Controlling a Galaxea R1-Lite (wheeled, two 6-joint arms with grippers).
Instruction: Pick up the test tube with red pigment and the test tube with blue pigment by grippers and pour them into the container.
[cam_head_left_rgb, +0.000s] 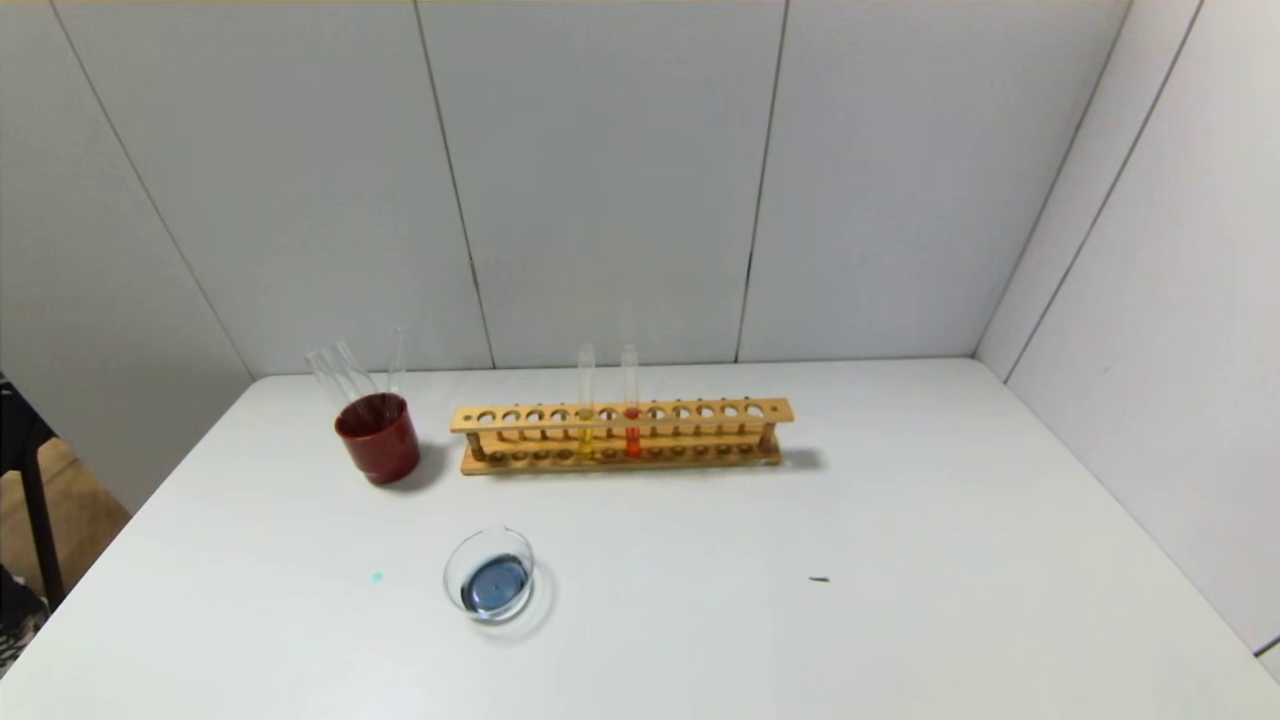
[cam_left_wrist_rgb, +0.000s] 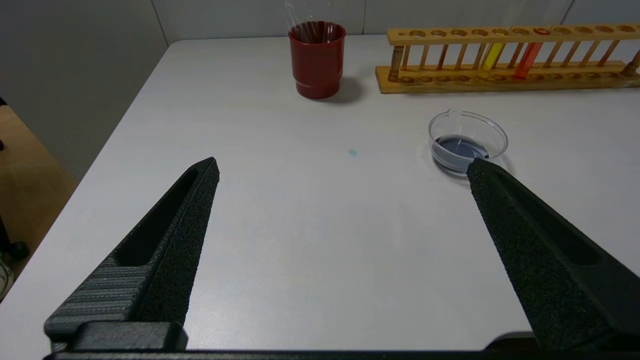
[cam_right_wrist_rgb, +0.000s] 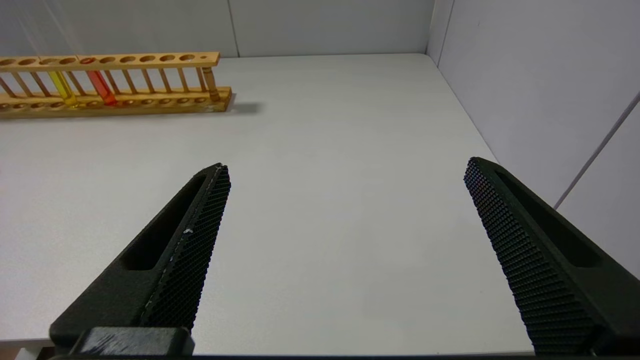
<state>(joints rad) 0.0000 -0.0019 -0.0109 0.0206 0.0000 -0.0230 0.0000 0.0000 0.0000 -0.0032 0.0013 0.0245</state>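
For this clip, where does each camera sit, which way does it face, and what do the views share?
Head: high, facing down over the table; no robot part shows.
Left wrist: low behind the open left pincer, facing the container and red cup.
Right wrist: low behind the open right pincer, facing the table's right side.
All share the wooden rack.

We see nothing of our arms from the head camera; only the wrist cameras show our grippers. Our left gripper (cam_left_wrist_rgb: 342, 165) has two long, matte black fingers (cam_left_wrist_rgb: 170, 240) that taper to blunt tips, each with a finely grained inner face, a hollow slot along its back and ridged steps near the base. Our right gripper (cam_right_wrist_rgb: 345, 167) is the same black wedge shape, but its fingers (cam_right_wrist_rgb: 185, 250) carry a sharper diamond-knurled texture, with small pale flecks along one edge.
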